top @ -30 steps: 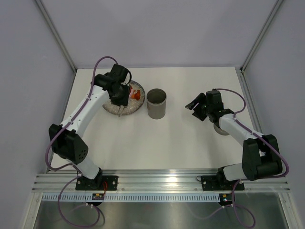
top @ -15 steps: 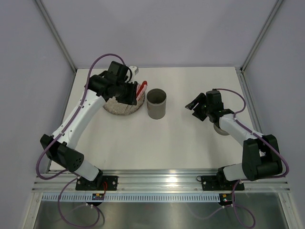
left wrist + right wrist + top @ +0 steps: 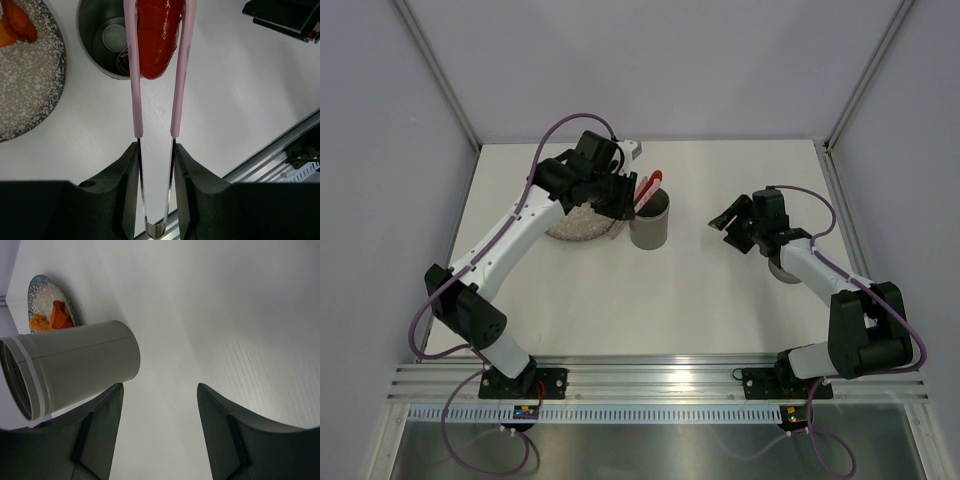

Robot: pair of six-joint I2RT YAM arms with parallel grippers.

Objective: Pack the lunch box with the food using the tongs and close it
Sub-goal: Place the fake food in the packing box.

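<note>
Left wrist view puts us mid-transfer: our left gripper squeezes the pink tongs near their joined end, and the tips pinch a red food piece above one side of the open lunch box. Next, we judge, it needs centring over the mouth, then a slackened squeeze. Orange pieces wait on the plate; our right gripper hangs open-jawed, empty.

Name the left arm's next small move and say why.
Probably nudge the tongs a little further over the mouth of the lunch box before releasing. The left tool grips the tongs, which pinch a red piece, and in the left wrist view that piece hangs above the rim, not the middle.
</note>
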